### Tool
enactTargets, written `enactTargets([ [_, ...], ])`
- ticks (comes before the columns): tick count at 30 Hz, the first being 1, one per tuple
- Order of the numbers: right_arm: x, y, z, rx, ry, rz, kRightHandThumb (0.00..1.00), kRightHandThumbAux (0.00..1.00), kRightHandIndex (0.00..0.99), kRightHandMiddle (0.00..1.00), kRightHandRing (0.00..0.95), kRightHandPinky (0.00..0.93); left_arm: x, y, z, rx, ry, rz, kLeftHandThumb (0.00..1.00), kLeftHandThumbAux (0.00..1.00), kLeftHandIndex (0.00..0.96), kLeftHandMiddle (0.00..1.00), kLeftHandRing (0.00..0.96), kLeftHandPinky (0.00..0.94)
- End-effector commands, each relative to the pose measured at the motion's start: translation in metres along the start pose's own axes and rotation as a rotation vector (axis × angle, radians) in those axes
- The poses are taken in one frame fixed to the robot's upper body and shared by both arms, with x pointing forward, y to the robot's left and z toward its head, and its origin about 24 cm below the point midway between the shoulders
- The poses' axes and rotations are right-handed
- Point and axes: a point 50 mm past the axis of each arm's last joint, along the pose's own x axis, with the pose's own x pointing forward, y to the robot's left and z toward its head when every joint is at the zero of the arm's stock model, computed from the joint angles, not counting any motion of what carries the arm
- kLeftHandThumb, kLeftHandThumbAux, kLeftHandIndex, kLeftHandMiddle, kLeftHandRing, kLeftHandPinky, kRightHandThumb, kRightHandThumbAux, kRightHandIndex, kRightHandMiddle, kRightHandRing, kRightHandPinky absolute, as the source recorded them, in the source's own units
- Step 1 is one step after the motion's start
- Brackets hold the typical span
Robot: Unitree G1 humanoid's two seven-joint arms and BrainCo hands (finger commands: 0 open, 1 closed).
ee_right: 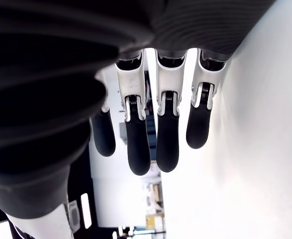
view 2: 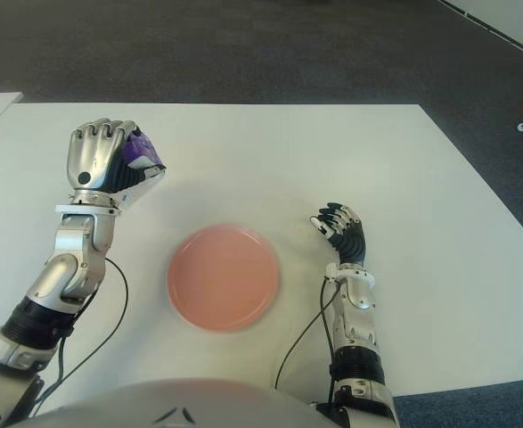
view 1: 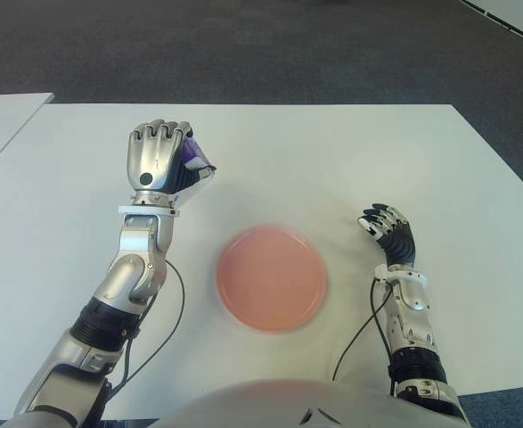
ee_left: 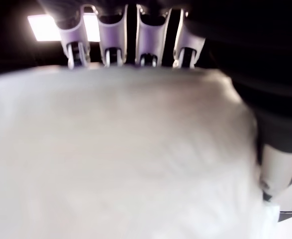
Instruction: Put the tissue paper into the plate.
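Observation:
My left hand is raised over the white table, to the back left of the pink plate. Its fingers are curled around the tissue paper, which shows as a purple and white bit at the hand's right side. In the left wrist view the white tissue paper fills most of the picture under the curled fingers. The plate holds nothing. My right hand shows to the right of the plate with its fingers relaxed and nothing in them.
Dark carpet lies beyond the table's far edge. A second white table stands at the far left. Thin black cables hang from both forearms near the front edge.

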Motion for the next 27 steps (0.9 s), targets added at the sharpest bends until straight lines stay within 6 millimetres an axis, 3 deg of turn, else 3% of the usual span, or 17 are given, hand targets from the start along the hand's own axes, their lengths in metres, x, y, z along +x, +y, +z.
enactTargets([
  [1,-0.023,-0.002,-0.043,0.023,0.219,-0.024,0.463,0.821,0.328,0.460,0.419,0.267,-0.005,0.000,0.005,0.001,-0.016,-0.027,0.857,0.663,0.410,0.553,0.867,0.863],
  [11,-0.023,0.001,-0.045,0.019,0.227,-0.023,0.465,0.805,0.341,0.454,0.409,0.284,-0.008,0.000,0.011,0.007,-0.047,-0.024,0.857,0.663,0.408,0.549,0.869,0.862],
  [19,-0.020,0.006,-0.046,0.012,0.234,-0.015,0.470,0.807,0.328,0.455,0.391,0.202,-0.008,0.001,0.016,-0.006,-0.069,-0.017,0.856,0.663,0.408,0.550,0.868,0.863],
  [27,-0.014,0.010,-0.049,0.016,0.242,-0.014,0.457,0.800,0.331,0.450,0.381,0.205,-0.007,0.007,0.025,0.001,-0.088,0.022,0.857,0.663,0.409,0.549,0.879,0.873],
])
